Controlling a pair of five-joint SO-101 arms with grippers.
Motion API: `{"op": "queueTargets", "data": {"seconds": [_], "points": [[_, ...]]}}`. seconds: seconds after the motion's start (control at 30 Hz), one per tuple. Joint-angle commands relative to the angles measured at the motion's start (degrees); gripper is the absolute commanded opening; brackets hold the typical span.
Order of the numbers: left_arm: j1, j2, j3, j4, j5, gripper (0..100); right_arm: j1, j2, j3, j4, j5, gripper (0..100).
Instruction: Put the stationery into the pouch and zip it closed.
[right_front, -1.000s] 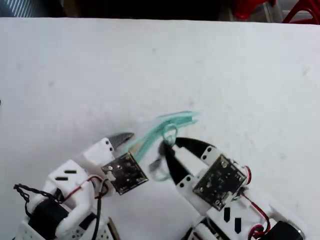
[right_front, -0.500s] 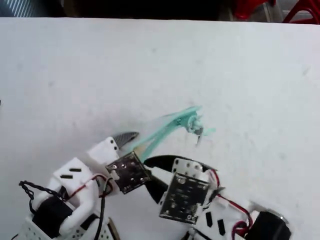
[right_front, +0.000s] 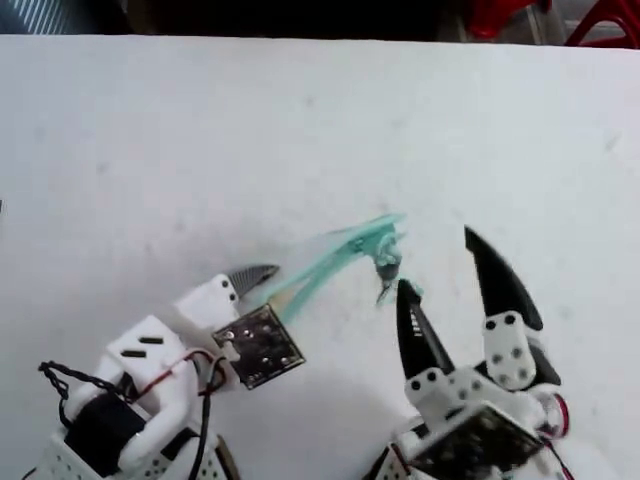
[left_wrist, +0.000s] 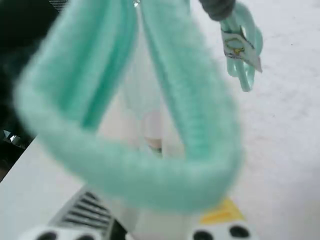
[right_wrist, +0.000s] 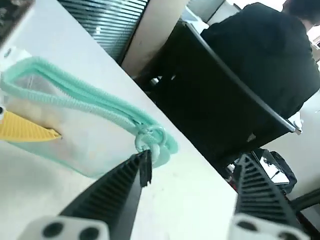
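- A white tabletop (right_front: 300, 130) carries the work, with a dark strip of room beyond its far edge.
- Nearest, the left gripper (right_front: 262, 283) has its jaws closed on one end of the teal-edged pouch (right_front: 335, 255). It holds the pouch slanting away from the arm, probably to brace it for the other arm.
- Beside it, the right gripper (right_front: 435, 258) has its jaws wide apart and holds nothing. One tip sits just beside the zip pull (right_front: 386, 265), seemingly lined up to take it.
- Farther out, that pull hangs at the pouch's free end.
- The left wrist view looks along the pouch (left_wrist: 135, 170) and shows its rim as an open loop, which the high view cannot show. The zip is therefore not yet closed. The pull (left_wrist: 240, 50) has a small tag.
- The right wrist view shows the pull's ring (right_wrist: 150, 137) near one jaw tip, untouched. A yellow piece (right_wrist: 25, 131) is visible at the held end of the clear pouch (right_wrist: 75, 142). I cannot tell whether it is stationery.
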Motion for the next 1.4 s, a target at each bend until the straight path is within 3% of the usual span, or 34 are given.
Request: {"op": "queueTargets", "data": {"seconds": [0.0,0.2,0.33,0.8,1.17,1.37], "points": [[0.6,-0.8,-1.1,-0.9,0.5,2,1.0,2.2,1.7,-1.4,4.7,27.9],[0.7,-0.8,-1.1,-0.9,0.6,2,8.4,9.0,2.5,-3.6,11.3,27.6],[0.7,-0.8,-1.1,-0.9,0.6,2,11.6,14.1,2.6,-4.8,11.3,27.6],[0.8,-0.8,-1.1,-1.1,0.6,2,-5.1,15.5,2.1,-2.1,8.4,27.6],[0.8,-0.8,-1.0,-0.9,0.5,2,-5.8,22.5,2.4,-6.4,9.4,27.6],[0.8,-0.8,-0.7,-0.9,0.3,2,-5.9,28.9,-2.4,-5.3,15.8,27.5]]}}
